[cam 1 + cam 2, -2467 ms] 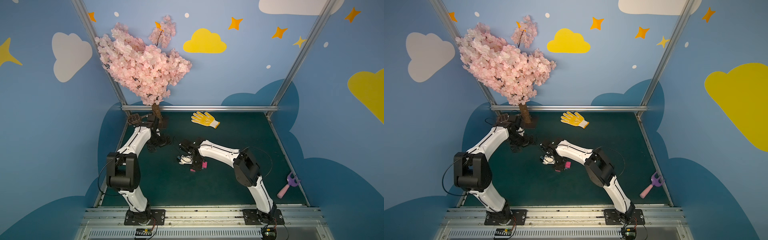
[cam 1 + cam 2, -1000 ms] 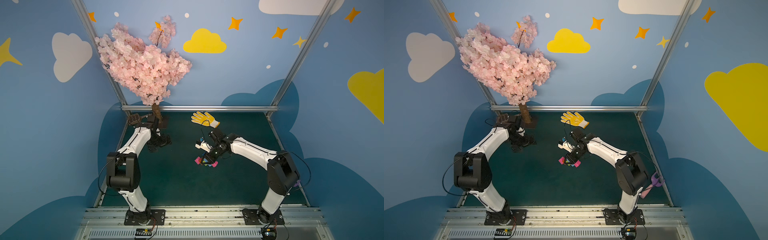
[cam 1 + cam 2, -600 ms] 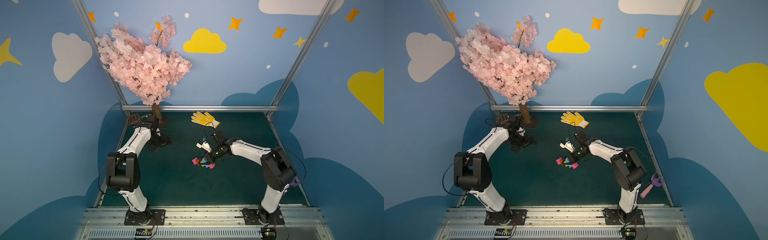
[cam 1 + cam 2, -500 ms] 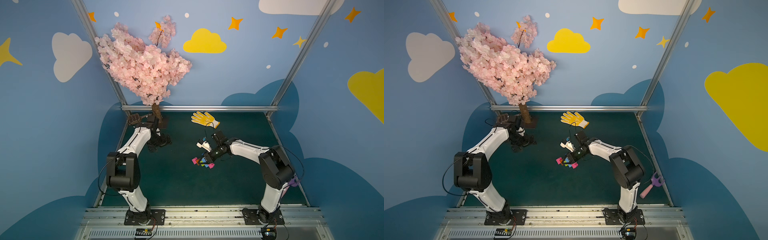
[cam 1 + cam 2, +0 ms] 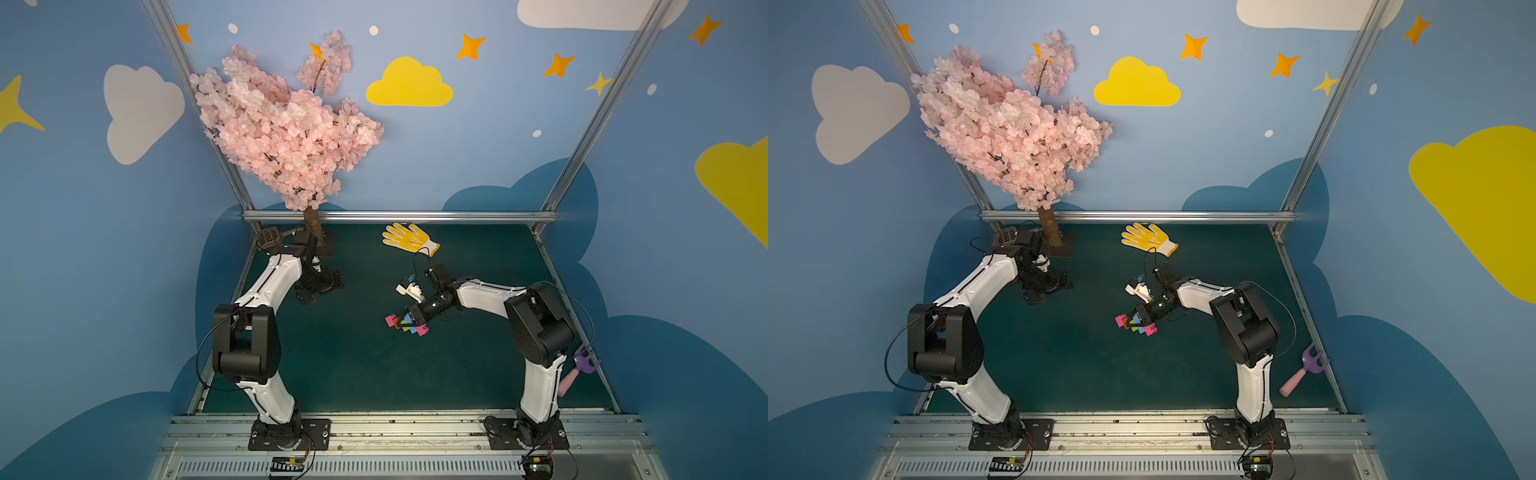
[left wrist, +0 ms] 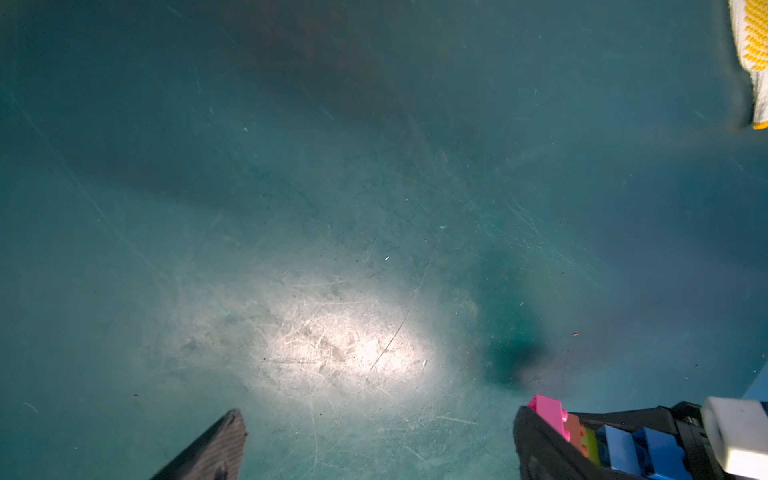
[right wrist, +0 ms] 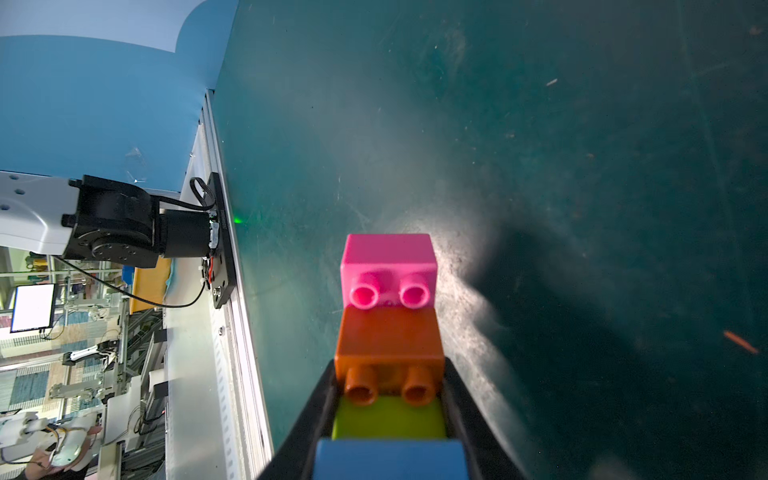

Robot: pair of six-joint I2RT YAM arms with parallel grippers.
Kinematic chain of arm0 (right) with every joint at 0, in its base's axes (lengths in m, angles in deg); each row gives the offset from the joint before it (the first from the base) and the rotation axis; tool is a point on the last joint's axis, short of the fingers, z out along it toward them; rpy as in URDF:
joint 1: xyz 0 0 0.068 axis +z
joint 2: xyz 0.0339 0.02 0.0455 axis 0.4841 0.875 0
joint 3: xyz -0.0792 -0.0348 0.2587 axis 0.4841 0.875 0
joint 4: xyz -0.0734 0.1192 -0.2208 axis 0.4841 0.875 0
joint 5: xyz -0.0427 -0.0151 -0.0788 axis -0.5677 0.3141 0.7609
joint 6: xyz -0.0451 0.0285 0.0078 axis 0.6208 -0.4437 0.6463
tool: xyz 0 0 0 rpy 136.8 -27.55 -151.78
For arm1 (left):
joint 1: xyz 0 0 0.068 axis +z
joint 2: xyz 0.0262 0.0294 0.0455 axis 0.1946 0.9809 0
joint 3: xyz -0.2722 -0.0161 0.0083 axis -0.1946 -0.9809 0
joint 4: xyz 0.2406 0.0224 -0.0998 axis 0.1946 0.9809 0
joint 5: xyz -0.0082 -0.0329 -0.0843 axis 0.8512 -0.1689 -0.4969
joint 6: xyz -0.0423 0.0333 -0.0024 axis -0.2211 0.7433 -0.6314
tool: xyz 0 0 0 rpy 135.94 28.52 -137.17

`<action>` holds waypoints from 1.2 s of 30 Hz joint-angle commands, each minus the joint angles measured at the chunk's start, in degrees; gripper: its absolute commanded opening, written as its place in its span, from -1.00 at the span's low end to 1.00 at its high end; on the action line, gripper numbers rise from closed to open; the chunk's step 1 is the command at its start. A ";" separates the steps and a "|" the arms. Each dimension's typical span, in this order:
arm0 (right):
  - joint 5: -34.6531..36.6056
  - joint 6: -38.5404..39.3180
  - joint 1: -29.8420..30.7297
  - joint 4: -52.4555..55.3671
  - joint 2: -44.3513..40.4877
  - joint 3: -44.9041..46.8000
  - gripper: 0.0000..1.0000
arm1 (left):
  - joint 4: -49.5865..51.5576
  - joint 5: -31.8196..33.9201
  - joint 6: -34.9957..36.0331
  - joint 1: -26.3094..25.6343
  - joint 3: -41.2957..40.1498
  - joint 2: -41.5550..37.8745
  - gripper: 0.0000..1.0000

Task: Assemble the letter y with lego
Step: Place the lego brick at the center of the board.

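Blue walls painted with clouds and stars stand around a dark green mat, which is scratched and shines pale where a wrist lamp falls on it. Compared with one second ago, the right arm has folded its elbow in toward its base. The lego letter y has come a little toward the middle and now sits close over the mat; whether it touches the mat I cannot tell. The left arm has not moved.

The right gripper is closed on the cluster. Its two black fingers press the sides at the orange brick and the green brick. The pink brick sticks out free in front, and a blue brick sits behind. The left gripper hangs low at the back left, near the foot of the pink blossom tree, with its fingers spread wide and holding nothing.

Open mat lies between the cluster and the front rail, and also between the two arms. A yellow glove lies near the back bar, apart from the right gripper. A purple and pink toy fork lies at the right edge of the mat.
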 commanded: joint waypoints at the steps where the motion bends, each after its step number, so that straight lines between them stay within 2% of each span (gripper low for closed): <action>1: -2.25 -0.40 -0.38 -1.10 1.17 0.18 -0.60 | 0.33 -0.55 0.19 0.41 -0.51 -0.65 1.00; 12: -2.53 -0.60 -1.17 -1.41 3.97 0.68 -0.49 | 0.33 -0.64 0.18 0.57 -0.51 -0.73 1.00; 30: -8.16 -3.89 -2.99 -11.68 2.69 6.42 -0.02 | 0.33 -0.64 0.08 0.76 -0.60 -0.80 1.00; 36: -7.77 -5.70 -3.82 -15.39 1.33 8.51 0.07 | 0.33 -0.46 0.10 0.76 -0.60 -0.89 1.00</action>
